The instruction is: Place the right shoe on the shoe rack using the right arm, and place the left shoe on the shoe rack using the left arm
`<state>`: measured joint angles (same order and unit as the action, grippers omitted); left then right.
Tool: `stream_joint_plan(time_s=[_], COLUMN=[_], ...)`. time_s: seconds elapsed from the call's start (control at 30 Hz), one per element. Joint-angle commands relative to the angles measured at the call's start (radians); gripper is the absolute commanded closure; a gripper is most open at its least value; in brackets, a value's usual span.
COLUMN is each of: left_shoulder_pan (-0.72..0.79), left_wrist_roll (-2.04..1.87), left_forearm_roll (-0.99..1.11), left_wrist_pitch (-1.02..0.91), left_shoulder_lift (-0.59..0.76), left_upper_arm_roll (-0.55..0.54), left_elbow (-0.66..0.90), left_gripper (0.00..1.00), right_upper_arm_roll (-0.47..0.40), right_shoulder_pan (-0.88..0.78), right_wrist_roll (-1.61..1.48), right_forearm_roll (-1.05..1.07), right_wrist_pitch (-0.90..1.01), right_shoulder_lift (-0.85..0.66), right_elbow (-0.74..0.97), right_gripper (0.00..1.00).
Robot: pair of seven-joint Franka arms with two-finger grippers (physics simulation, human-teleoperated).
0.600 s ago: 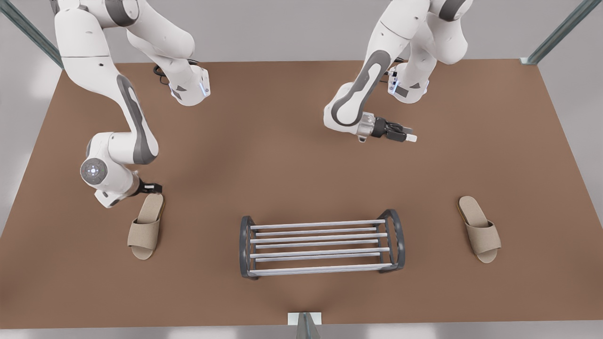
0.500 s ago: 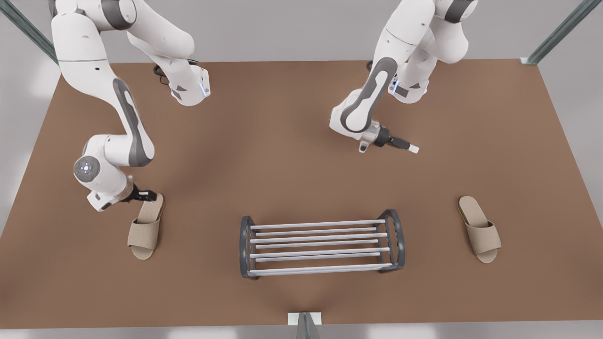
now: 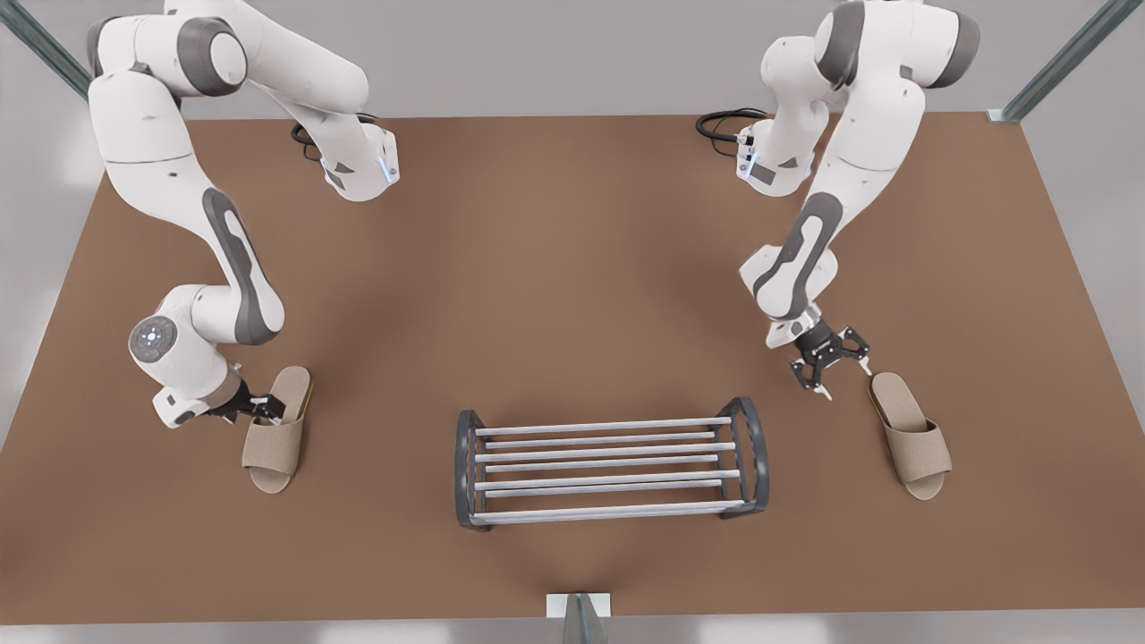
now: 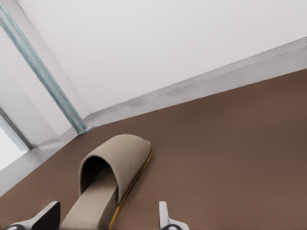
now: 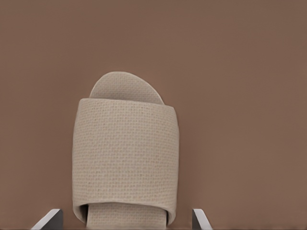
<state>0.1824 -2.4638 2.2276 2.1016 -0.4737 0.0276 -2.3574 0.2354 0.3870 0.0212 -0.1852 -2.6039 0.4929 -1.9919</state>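
Observation:
The shoe rack [image 3: 599, 427] stands at the table's middle front. The right shoe [image 3: 273, 447], a beige slipper [image 5: 125, 158], lies at the front view's left. My right gripper [image 3: 267, 412] [image 5: 124, 219] is open low over its insole just behind the strap, a finger on each side. The left shoe [image 3: 912, 434] lies at the front view's right, toe toward the table's front. My left gripper [image 3: 842, 375] [image 4: 105, 219] is open and tilted just behind its heel [image 4: 96, 201], apart from it.
The brown table [image 3: 572, 268] has bare ground between each shoe and the rack. Both arm bases with cables [image 3: 725, 123] sit at the far edge. Metal posts [image 3: 1060, 63] rise at the far corners, and a small bracket [image 3: 580, 606] is at the near edge.
The left arm swung from mid-table across to the left shoe's heel. The right gripper slid from the right shoe's heel along the insole toward the strap.

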Motion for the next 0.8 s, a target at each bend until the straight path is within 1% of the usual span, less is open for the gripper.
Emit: stream_joint_plan(time_s=[0.0, 0.07, 0.2, 0.33, 0.37, 0.43, 0.57, 0.77], left_shoulder_pan=[-0.058, -0.103, -0.116, -0.164, -0.179, -0.187, -0.205, -0.225], left_wrist_roll=[-1.371, -1.368, -1.363, -1.353, -1.310, -1.307, -1.248, -1.253], left_forearm_roll=[0.197, 0.274, 0.331, 0.466, 0.500, 0.546, 0.589, 0.587], left_wrist_pitch=[0.090, 0.089, 0.089, 0.090, 0.092, 0.097, 0.124, 0.132], left_shoulder_lift=[-0.026, -0.063, -0.060, -0.065, -0.063, -0.071, -0.123, -0.158], left_upper_arm_roll=[0.000, 0.000, 0.002, 0.006, 0.006, 0.008, 0.006, 0.006], left_elbow=[0.023, 0.067, 0.116, 0.162, 0.171, 0.196, 0.263, 0.290], left_gripper=[0.00, 0.00, 0.00, 0.00, 0.00, 0.00, 0.00, 0.00], right_upper_arm_roll=[0.001, -0.001, -0.001, -0.001, -0.001, -0.001, -0.001, -0.001], right_shoulder_pan=[0.007, 0.013, 0.016, 0.015, 0.018, 0.016, 0.015, 0.018], right_wrist_roll=[-0.041, -0.041, -0.060, -0.069, -0.101, -0.101, -0.104, -0.106], right_forearm_roll=[0.001, 0.001, -0.002, -0.003, -0.002, -0.002, -0.002, -0.003], right_wrist_pitch=[-0.080, -0.102, -0.169, -0.205, -0.243, -0.243, -0.252, -0.252], right_shoulder_lift=[0.001, 0.001, 0.035, 0.067, 0.082, 0.084, 0.107, 0.111], right_elbow=[-0.037, -0.058, -0.053, -0.035, -0.035, -0.027, 0.010, 0.012], right_gripper=[0.00, 0.00, 0.00, 0.00, 0.00, 0.00, 0.00, 0.00])
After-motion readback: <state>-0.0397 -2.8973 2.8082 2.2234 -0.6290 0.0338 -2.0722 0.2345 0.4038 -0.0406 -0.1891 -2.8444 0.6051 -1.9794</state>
